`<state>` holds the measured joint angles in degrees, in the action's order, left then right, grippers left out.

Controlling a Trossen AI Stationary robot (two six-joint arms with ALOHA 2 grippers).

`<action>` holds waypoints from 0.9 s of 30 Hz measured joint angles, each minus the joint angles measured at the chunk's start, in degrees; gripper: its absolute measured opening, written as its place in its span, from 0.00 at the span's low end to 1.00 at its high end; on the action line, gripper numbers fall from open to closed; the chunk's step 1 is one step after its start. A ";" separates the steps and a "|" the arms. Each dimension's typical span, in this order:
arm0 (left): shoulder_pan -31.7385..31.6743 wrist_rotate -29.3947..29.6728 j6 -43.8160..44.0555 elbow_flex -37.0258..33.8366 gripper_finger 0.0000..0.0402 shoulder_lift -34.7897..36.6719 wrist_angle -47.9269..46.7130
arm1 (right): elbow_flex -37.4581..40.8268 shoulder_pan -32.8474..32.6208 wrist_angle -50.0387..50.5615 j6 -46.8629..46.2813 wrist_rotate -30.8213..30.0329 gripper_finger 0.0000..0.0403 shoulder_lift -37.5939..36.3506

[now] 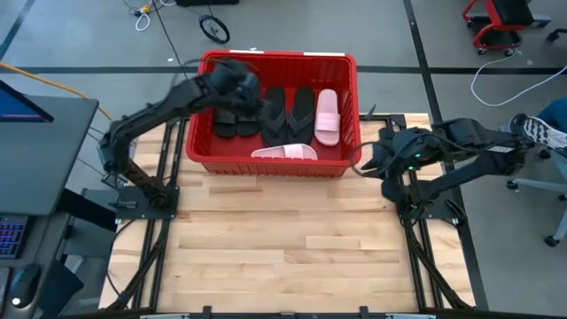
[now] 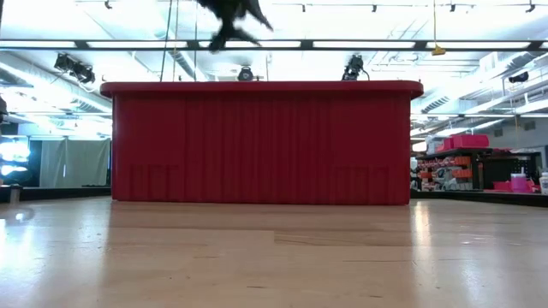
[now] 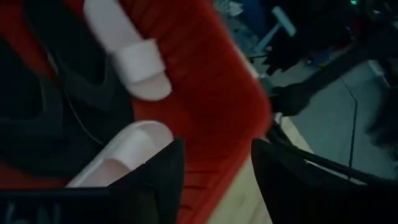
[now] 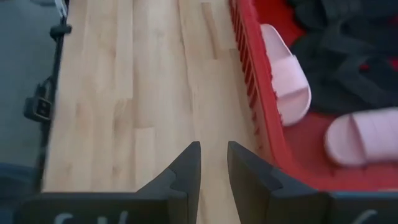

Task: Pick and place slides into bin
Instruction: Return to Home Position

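Observation:
The red bin [image 1: 279, 164] stands at the table's far edge with the slides in it. Two black wide-strap slides [image 1: 234, 121] lie at its left, two black flip-flops [image 1: 289, 112] in the middle, and one pink slide [image 1: 327, 116] at the right. The other pink slide [image 1: 285, 152] leans on its side against the near wall. My left gripper [image 1: 237, 85] hangs open above the bin's left part, with nothing between its fingers [image 3: 217, 180]. My right gripper [image 4: 213, 163] is open by a narrow gap, above the table beside the bin's right wall.
Bare wooden tabletop [image 1: 283, 257] fills the whole near half in front of the bin. In the low view the bin's near wall [image 2: 261, 141] hides everything inside, and the left gripper [image 2: 233, 19] shows above its rim. Beyond the table's edges are floor cables and chairs.

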<state>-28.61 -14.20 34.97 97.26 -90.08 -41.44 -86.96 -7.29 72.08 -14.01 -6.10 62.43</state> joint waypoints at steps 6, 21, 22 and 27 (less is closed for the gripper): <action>1.68 -0.09 -7.28 11.54 0.48 4.81 -9.93 | 0.00 0.02 2.45 -3.80 0.08 0.21 -6.47; 10.02 7.55 -15.04 20.80 0.47 20.27 -26.69 | 0.10 0.04 3.51 -5.05 -1.68 0.21 -20.34; 10.30 7.74 -16.03 19.94 0.48 21.78 -26.02 | 0.13 0.04 3.61 -3.56 -2.25 0.21 -20.98; 12.72 4.79 -19.96 11.51 0.49 30.27 -21.57 | 0.22 0.04 3.48 0.07 -3.02 0.21 -24.38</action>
<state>-15.89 -9.41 15.00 108.77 -59.81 -63.01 -86.73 -7.25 75.56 -13.94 -9.13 38.06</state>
